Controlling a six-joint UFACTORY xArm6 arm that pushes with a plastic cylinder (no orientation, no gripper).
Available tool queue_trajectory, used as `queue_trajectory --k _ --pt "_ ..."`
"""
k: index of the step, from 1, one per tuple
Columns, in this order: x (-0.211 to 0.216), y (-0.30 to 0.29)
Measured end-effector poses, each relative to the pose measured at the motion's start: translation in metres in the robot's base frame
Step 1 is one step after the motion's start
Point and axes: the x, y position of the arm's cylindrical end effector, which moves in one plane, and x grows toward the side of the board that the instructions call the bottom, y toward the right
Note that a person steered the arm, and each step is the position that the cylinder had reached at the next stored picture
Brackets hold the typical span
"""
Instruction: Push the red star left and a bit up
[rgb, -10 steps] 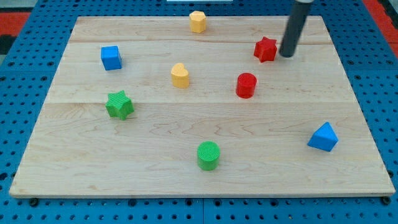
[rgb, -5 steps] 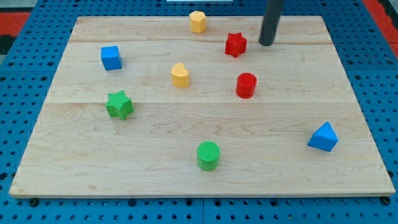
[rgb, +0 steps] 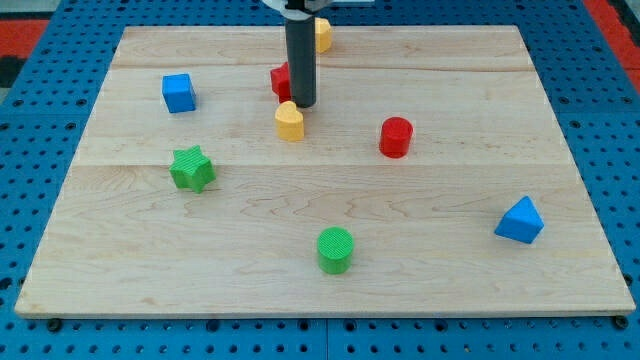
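The step in hand is the push itself; my tip (rgb: 303, 104) rests on the board (rgb: 480, 270) on the right side of the red star (rgb: 280, 80), close enough to read as contact, though the rod covers the meeting point and I cannot confirm it; there is nothing to clench or release here, since the rod grasps nothing and only bears sideways. The red star sits in the upper middle of the board, below and to the left of the upper yellow block (rgb: 322, 35), and just above the lower yellow block (rgb: 290, 121), which lies just below my tip. The next move, as I judge it, calls for a stroke towards the view's left with a slight rise; the line must stay above the lower yellow block, or that block is carried along too. Only the left portion of the star shows; its points cannot be counted; the upper yellow block is partly covered by the rod.
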Motion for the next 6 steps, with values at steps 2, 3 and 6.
queue_trajectory --k 2,3,6 --pt "-0.012 0.004" --pt "-0.012 0.004" --pt "-0.012 0.002"
